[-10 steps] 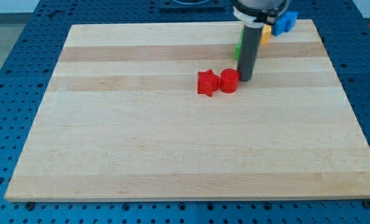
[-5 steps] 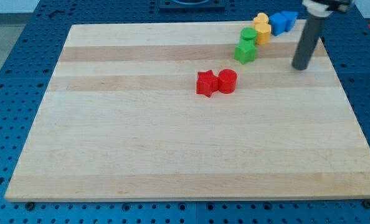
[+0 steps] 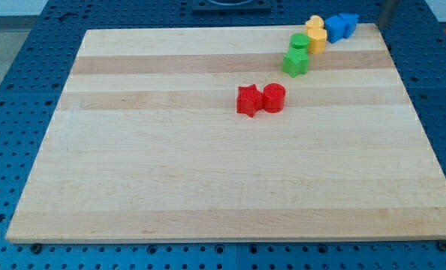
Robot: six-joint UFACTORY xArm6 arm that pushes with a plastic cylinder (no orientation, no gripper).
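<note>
Eight blocks: all lie on the wooden counter [image 3: 208, 187].
Red pair: a red star [image 3: 247, 100] touches a red cylinder [image 3: 274, 97], just above the counter's middle.
Far right corner: green block [image 3: 296, 63], green cylinder [image 3: 300, 42], two yellow blocks [image 3: 315, 34], two blue blocks [image 3: 340, 26], strung in a touching line.
My tip [image 3: 386, 22]: a dark rod end at the far right corner, near the blue blocks; nothing held, touching no block.

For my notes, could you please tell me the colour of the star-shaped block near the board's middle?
Red: the star-shaped block shows clearly in the camera view.
</note>
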